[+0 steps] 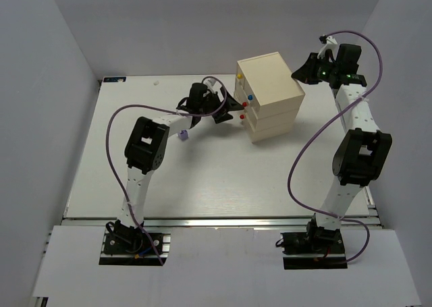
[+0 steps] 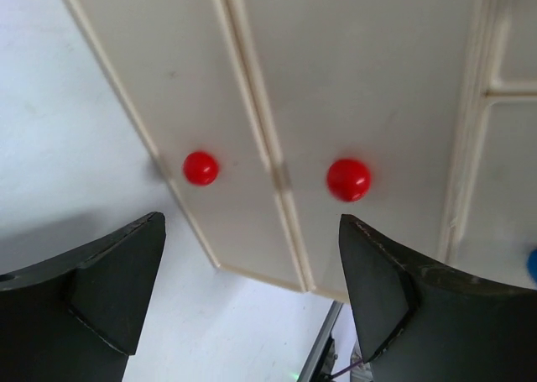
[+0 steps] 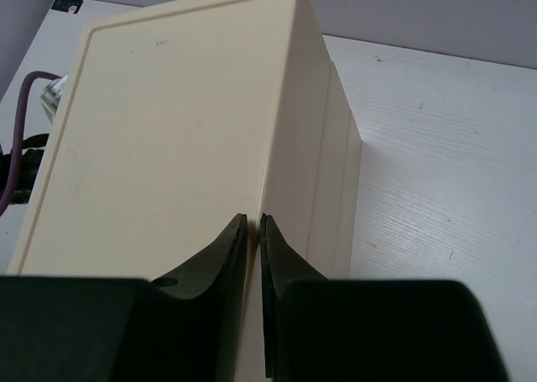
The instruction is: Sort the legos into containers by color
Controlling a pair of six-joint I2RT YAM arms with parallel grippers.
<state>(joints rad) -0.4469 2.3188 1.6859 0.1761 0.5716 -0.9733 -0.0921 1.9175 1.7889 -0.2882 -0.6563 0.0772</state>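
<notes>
Chest [image 1: 270, 94] far-centre on table [image 1: 202, 179] — left claw [image 1: 233, 110] left of it, right claw [image 1: 302, 74] right

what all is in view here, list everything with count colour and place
chest: one, cream, three tiers, far middle of the table
yellow knob: one, top of the chest's front
blue knob: one, on the chest's front beside the yellow one
red knobs: two, low on the chest's front
lego: one, pale purple, on the table right by the left arm
table: one, white
cables: two, purple, one along each arm
left gripper: black, open, facing the red knobs
right gripper: black, nearly closed, at the chest's top back edge
</notes>
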